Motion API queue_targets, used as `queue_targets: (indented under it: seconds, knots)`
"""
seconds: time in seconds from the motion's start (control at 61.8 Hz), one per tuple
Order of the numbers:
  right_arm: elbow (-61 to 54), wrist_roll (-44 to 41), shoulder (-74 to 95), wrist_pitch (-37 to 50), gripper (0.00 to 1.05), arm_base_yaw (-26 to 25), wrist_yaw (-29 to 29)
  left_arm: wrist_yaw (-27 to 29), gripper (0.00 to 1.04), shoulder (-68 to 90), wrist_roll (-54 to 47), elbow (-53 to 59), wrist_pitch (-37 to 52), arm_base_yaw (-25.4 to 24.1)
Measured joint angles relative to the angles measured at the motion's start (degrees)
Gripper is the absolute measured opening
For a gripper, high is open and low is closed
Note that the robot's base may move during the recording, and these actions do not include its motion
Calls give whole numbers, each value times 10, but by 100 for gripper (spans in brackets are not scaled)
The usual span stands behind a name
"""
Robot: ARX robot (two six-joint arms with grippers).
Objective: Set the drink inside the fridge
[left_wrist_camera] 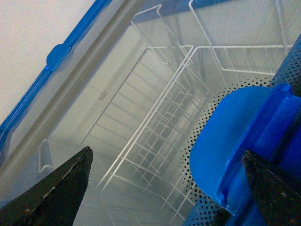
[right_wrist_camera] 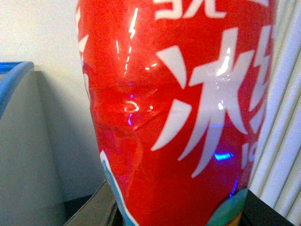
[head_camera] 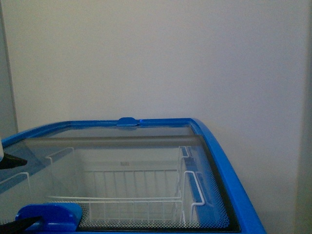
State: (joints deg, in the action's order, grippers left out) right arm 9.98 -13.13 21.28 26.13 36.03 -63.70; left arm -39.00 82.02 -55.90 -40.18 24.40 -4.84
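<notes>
Left gripper (left_wrist_camera: 165,153) at 8 o'clock, spread wide over fridge (head_camera: 234,180) lid, blue handle (left_wrist_camera: 235,150) beside one finger. Drink (right_wrist_camera: 178,117) fills the right wrist view; can't tell right gripper's state.

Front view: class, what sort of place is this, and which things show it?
Probably a shop or a mock-up of one: a chest freezer with a blue rim and sliding glass lid, white wire baskets inside, and a red-labelled drink in the right wrist view.

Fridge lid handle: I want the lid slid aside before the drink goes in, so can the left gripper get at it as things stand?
Probably yes. The left gripper is open and right at the blue handle, which sits just inside one fingertip. Nothing shows between them.
</notes>
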Motion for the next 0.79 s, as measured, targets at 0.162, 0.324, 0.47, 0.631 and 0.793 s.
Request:
queue_targets:
  seconds: [0.162,0.324,0.47,0.631,0.793]
  knots:
    - [0,0,0,0,37,0,1,4,97,57,-17,-69,-16,9]
    - [0,0,0,0,37,0,0,28,97,124,-30,-155,-16,21]
    - [0,0,0,0,37,0,0,35,97,169,-35,-216,-17,29]
    - [0,0,0,0,37,0,0,86,97,243,-31,-302,33,48]
    - [0,0,0,0,37,0,0,142,97,299,-15,-361,82,64]
